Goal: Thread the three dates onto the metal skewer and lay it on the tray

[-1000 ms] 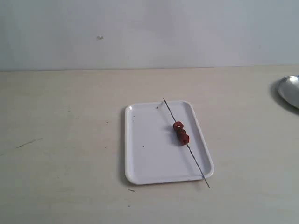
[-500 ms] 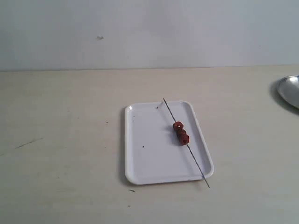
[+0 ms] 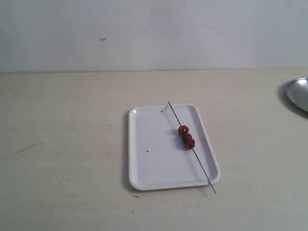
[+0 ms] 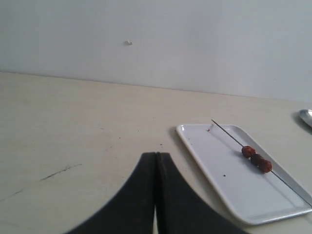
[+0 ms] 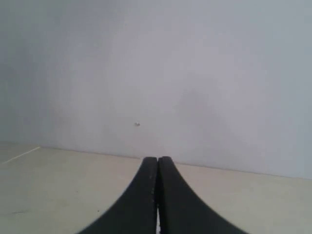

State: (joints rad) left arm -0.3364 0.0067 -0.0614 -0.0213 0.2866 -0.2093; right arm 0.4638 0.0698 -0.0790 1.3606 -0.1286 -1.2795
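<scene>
The white tray (image 3: 154, 163) lies at the table's middle. Across its right side rests the thin metal skewer (image 3: 202, 169), running diagonally, both ends reaching just past the rim. Three dark red dates (image 3: 186, 137) sit threaded close together on it near its middle. The left wrist view shows the tray (image 4: 219, 170), the skewer (image 4: 226, 132) and the dates (image 4: 257, 159) off to one side of my left gripper (image 4: 156, 155), which is shut and empty, well away from them. My right gripper (image 5: 158, 159) is shut on nothing and faces the wall. Neither gripper appears in the exterior view.
A silvery round dish (image 3: 298, 92) sits at the right edge of the table, partly cut off; its edge also shows in the left wrist view as the dish (image 4: 307, 117). A pale wall stands behind the beige table (image 3: 67, 144).
</scene>
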